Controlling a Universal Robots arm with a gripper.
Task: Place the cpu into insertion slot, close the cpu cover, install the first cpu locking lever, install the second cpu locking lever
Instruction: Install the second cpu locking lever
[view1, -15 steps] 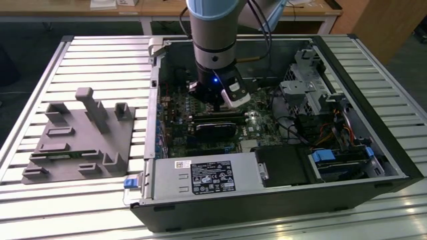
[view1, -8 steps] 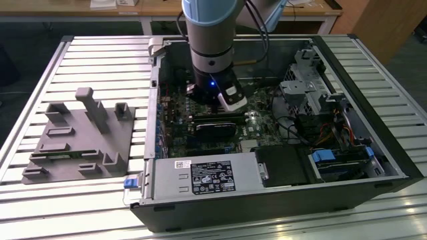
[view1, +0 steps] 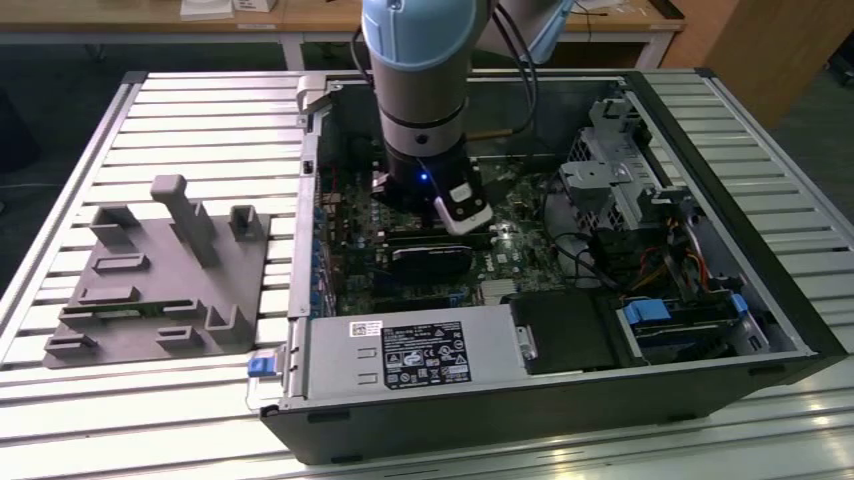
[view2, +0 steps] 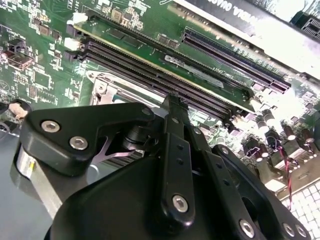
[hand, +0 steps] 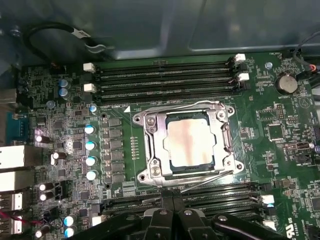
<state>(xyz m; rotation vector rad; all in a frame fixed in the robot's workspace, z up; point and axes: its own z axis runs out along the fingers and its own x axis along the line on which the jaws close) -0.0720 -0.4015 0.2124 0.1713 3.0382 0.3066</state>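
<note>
The arm is seen in the exterior view reaching down into the open computer case (view1: 747, 300), with the gripper (view1: 461, 215) held low over the green motherboard (view1: 514, 270).

In the first wrist view the cpu (hand: 190, 142) lies flat inside the insertion slot (hand: 186, 142), its dull metal top showing through the window of the cpu cover (hand: 220, 131), which appears folded down around it. Memory slots (hand: 165, 80) run along one side of the socket, and another bank sits on the opposite side, next to the gripper (hand: 172, 212).

A thin lever wire (hand: 205, 181) is seen along the socket edge nearest the gripper, standing slightly askew; whether it is latched cannot be told.

The jaws appear drawn together at the tips, with nothing seen between them.

Judgement: placement and cover closing look done; the step in hand is taken to be a locking lever. That move calls for a precise press on the thin wire, down and sideways under its hook, without striking the memory slots just beside it.
</note>
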